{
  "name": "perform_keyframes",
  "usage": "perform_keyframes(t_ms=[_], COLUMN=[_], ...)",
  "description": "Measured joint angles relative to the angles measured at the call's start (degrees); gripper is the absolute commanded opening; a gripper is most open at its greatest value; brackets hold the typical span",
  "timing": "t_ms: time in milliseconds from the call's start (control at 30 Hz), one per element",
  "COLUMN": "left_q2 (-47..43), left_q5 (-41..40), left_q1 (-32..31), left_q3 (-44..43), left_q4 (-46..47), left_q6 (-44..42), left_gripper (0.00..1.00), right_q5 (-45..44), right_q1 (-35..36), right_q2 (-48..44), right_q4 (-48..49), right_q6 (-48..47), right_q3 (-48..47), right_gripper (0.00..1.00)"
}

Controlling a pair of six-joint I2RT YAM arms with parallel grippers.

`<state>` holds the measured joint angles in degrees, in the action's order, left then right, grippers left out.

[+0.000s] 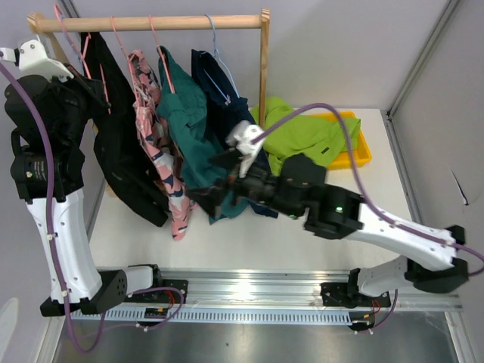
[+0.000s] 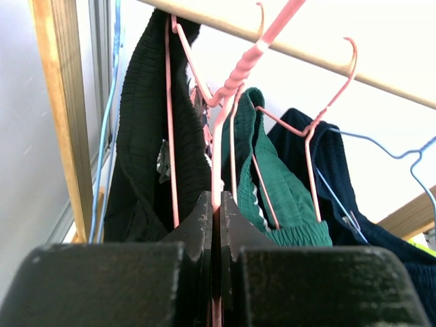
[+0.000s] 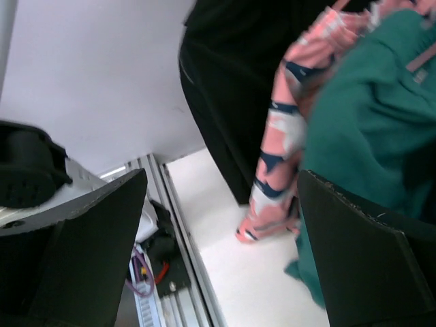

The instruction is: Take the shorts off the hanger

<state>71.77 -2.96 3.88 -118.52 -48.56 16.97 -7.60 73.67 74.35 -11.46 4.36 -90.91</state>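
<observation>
Several shorts hang from hangers on a wooden rail [image 1: 151, 23]: black [image 1: 125, 159], pink patterned [image 1: 162, 162], teal [image 1: 185, 121] and navy [image 1: 223, 98]. My left gripper [image 2: 216, 199] is raised at the rail's left end [image 1: 97, 89] and is shut on the thin wire of a pink hanger [image 2: 235, 75]. I cannot tell which shorts that hanger carries. My right gripper [image 3: 221, 177] is open, low in front of the garments [image 1: 204, 198]. The pink patterned shorts' hem [image 3: 283, 136] shows beyond its fingers, and the teal shorts [image 3: 368, 116] lie by its right finger.
The rack's wooden post [image 1: 264, 68] stands right of the clothes. Behind it a yellow bin [image 1: 355, 151] holds a lime green garment [image 1: 302, 132]. A blue wire hanger [image 2: 381, 150] carries the navy shorts [image 2: 340, 177]. The base rail [image 1: 249, 291] runs along the near edge.
</observation>
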Motion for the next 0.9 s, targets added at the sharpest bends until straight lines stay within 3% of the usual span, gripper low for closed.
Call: perform_keyframes(t_ms=[300, 633, 733, 833, 867, 900], left_q2=[-0.9, -1.0, -1.1, -1.3, -1.4, -1.4], left_q5=[1.5, 3.5, 3.8, 3.9, 3.9, 4.1], left_q1=[0.0, 0.0, 0.0, 0.0, 0.0, 0.0], left_q3=[2.8, 3.1, 3.3, 3.5, 3.5, 3.5], left_q4=[-0.1, 0.0, 0.0, 0.0, 0.0, 0.0], left_q6=[1.0, 2.2, 2.6, 2.8, 3.0, 3.1], left_gripper=[0.00, 0.00, 0.00, 0.00, 0.00, 0.00], right_q5=[-3.8, -3.7, -3.1, -2.2, -1.8, -1.4], right_q1=[4.1, 4.2, 4.2, 4.1, 4.0, 4.0], right_q2=[21.9, 32.9, 35.4, 37.7, 38.4, 38.8], right_q4=[2.3, 5.0, 8.0, 10.0, 10.4, 10.5], right_q6=[-2.1, -1.6, -1.5, -1.5, -1.4, -1.0], right_q3=[-14.0, -20.7, -21.3, -21.3, -21.3, -21.3], right_gripper=[0.99, 0.99, 0.78, 0.15, 0.00, 0.00])
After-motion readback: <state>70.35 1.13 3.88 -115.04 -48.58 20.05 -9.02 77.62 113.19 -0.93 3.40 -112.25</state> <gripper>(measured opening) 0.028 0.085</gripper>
